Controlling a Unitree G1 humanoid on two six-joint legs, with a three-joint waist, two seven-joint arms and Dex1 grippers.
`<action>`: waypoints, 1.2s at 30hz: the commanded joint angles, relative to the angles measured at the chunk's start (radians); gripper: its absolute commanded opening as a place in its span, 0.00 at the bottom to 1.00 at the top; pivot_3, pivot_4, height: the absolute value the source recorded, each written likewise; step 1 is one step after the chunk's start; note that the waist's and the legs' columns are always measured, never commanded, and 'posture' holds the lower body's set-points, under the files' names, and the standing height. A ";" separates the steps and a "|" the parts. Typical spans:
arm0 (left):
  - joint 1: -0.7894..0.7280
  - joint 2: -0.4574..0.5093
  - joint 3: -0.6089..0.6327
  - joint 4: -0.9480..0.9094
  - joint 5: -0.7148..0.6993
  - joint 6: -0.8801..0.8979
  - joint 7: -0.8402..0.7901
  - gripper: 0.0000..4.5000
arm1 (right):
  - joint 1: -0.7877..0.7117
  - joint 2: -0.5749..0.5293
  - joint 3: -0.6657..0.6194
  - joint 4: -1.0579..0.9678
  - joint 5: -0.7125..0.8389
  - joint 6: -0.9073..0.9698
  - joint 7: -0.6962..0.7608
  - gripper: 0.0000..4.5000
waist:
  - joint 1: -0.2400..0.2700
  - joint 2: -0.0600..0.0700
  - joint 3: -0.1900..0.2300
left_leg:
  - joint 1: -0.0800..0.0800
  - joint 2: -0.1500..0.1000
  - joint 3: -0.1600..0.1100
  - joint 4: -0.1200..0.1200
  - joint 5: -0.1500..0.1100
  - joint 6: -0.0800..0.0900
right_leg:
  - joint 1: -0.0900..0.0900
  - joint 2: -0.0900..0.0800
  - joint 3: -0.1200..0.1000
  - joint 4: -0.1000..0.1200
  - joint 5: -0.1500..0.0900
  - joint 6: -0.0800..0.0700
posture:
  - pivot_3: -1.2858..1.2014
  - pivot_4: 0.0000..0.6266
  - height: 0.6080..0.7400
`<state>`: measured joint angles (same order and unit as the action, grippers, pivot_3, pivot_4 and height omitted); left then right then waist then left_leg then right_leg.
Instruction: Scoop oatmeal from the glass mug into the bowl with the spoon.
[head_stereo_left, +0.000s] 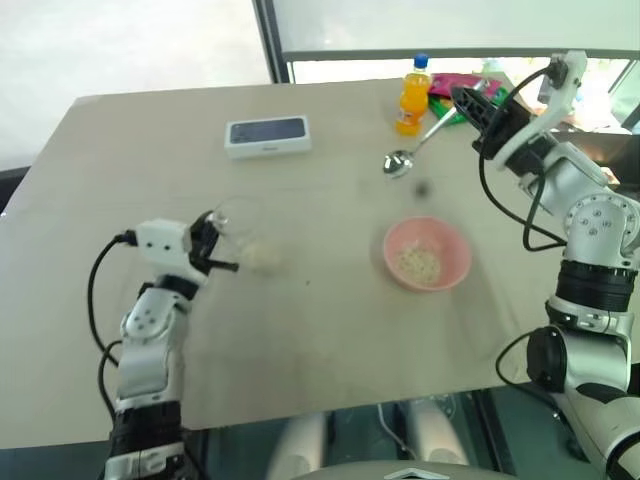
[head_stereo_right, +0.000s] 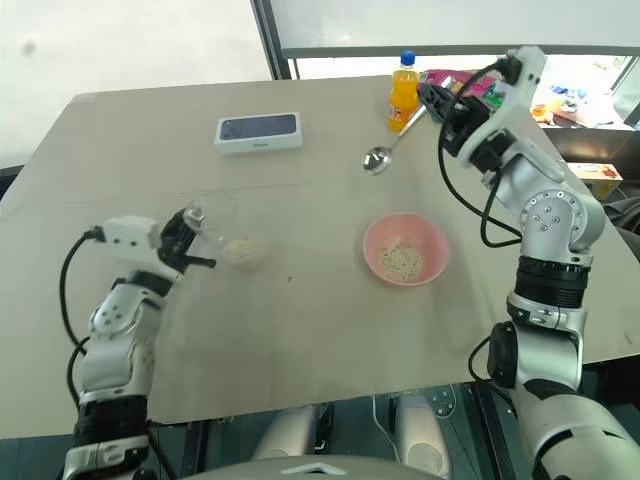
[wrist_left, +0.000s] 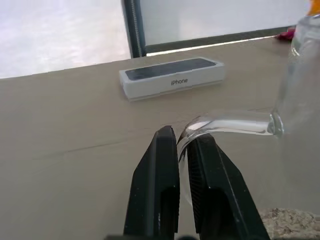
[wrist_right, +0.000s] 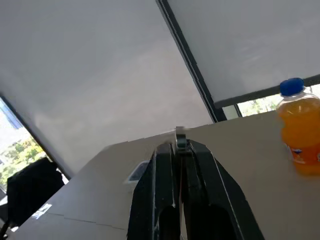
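Observation:
The clear glass mug (head_stereo_left: 238, 232) is held just above the left of the table, with pale oatmeal (head_stereo_left: 262, 257) heaped in its bottom. My left gripper (wrist_left: 183, 138) is shut on the mug's handle (wrist_left: 225, 125). Right of centre sits the pink bowl (head_stereo_left: 456, 243), with some oat flakes (head_stereo_left: 418, 263) inside. At the far right my right gripper (head_stereo_left: 462, 100) is shut on the handle of the silver spoon (head_stereo_left: 397, 163). The spoon slants down to the left and its oval end hangs above the table beyond the bowl. In the right wrist view the handle's tip (wrist_right: 180, 136) sticks out between the shut fingers.
A white phone box (head_stereo_left: 267, 136) lies at the back centre. An orange juice bottle (head_stereo_left: 413, 95) and colourful packets (head_stereo_left: 455, 84) stand at the far edge, close to the right gripper. The table's front edge (head_stereo_left: 330, 405) runs near my body.

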<state>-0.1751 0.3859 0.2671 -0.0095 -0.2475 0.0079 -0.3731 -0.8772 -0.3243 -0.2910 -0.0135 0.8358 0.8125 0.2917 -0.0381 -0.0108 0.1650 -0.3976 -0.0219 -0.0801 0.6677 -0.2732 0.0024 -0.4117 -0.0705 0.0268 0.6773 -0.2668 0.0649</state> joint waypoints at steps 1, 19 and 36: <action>-0.052 0.000 -0.022 0.033 0.015 -0.049 -0.016 0.07 | -0.053 0.009 0.003 -0.070 0.036 0.010 -0.004 0.00 | 0.000 0.000 0.000 | 0.000 0.000 0.000 0.000 0.000 0.000 | 0.000 0.000 0.000 0.000 0.000 0.000 | 0.52 0.24 1.00; -0.300 -0.063 -0.138 0.307 0.052 -0.118 -0.083 0.03 | -0.124 0.041 0.025 -0.119 0.126 0.069 -0.034 0.00 | -0.003 0.000 0.000 | -0.001 -0.001 0.000 0.000 0.000 0.000 | -0.001 0.000 0.000 0.000 0.000 0.000 | 0.52 0.24 1.00; -0.539 -0.061 -0.230 0.604 0.133 -0.322 -0.221 0.03 | -0.048 -0.098 0.408 -0.116 -0.268 -0.070 0.169 0.00 | -0.003 0.000 0.000 | -0.003 -0.002 -0.001 0.000 0.002 -0.004 | -0.002 0.000 -0.001 -0.001 0.000 0.000 | 0.52 0.24 1.00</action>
<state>-0.6804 0.3033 0.0253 0.5991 -0.1179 -0.2724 -0.5943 -0.9245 -0.3996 0.1061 -0.0816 0.6161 0.7812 0.4315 -0.0414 -0.0111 0.1652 -0.4001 -0.0235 -0.0812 0.6681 -0.2710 -0.0012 -0.4135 -0.0708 0.0258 0.6766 -0.2668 0.0651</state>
